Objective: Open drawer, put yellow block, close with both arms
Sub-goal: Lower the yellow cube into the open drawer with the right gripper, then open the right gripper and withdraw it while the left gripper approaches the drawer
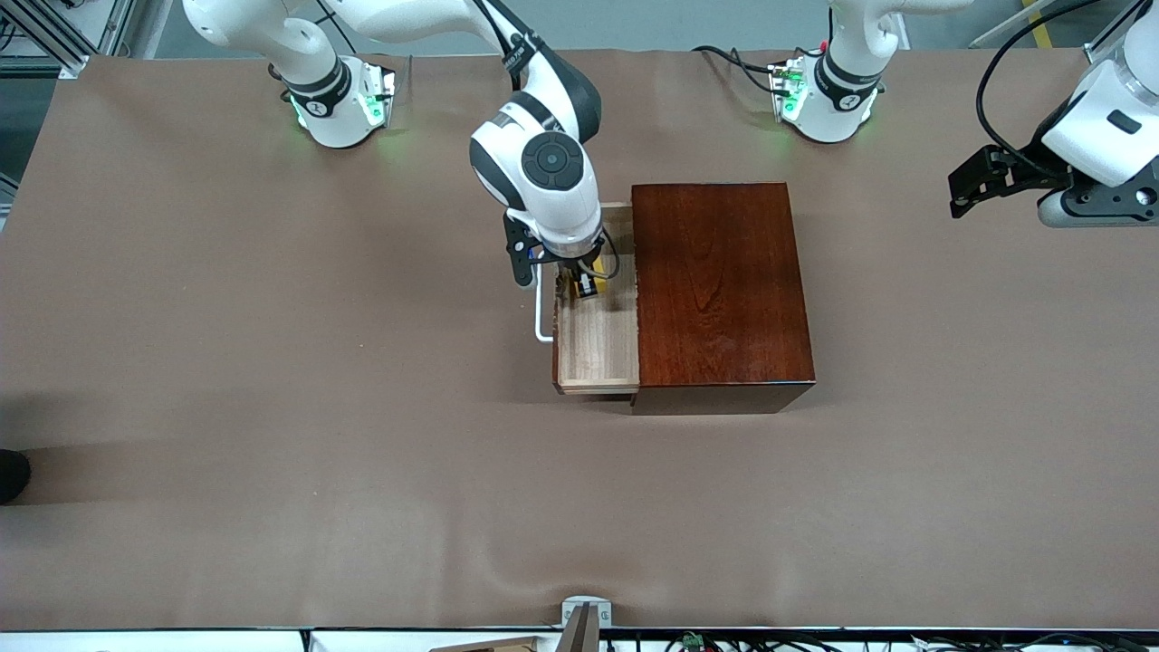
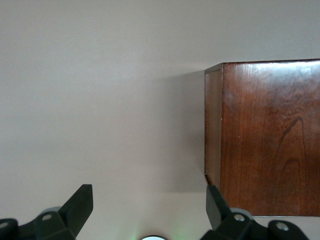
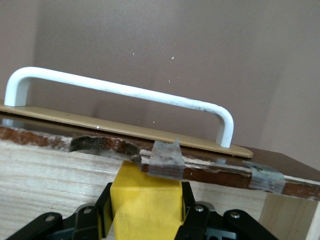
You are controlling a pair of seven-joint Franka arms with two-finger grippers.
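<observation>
yellow block held over the open drawer

going across the front view from the right arm's end: i count two arms, two grippers, one wooden box, one drawer and one yellow block.

the right arm (image 1: pixel 534 172) reaches out from its base over the middle of the table. its right gripper (image 1: pixel 584 282) points straight down over the open drawer (image 1: pixel 598 335), and it is clamped on the yellow block (image 1: pixel 589 285), one black finger on each side of it. in the right wrist view the yellow block (image 3: pixel 145 205) sits squeezed between the fingers (image 3: pixel 105 207), just beside the drawer's dark front edge, with the white handle (image 3: pixel 125 92) past that edge. the pale wood of the drawer floor shows under and around the block. i cannot tell whether the block touches the floor.

the drawer is pulled out of the wooden box (image 1: pixel 720 290) toward the right arm's end of the table, its handle (image 1: pixel 541 312) on that outer face.

next comes the reddish-brown box itself, glossy on top, standing on the table.

last, the left arm (image 1: pixel 1100 127) waits up in the air over the table's edge at its own end. its left gripper (image 1: pixel 973 186) is spread wide with nothing in it; the left wrist view shows its two fingers (image 2: pixel 80 205) well apart over bare table, a corner of the box (image 2: pixel 265 135) in sight.

the table (image 1: pixel 272 362) is covered with a plain brown sheet, slightly wrinkled along the edge nearer the camera. metal framing shows at a corner by the right arm's base.
</observation>
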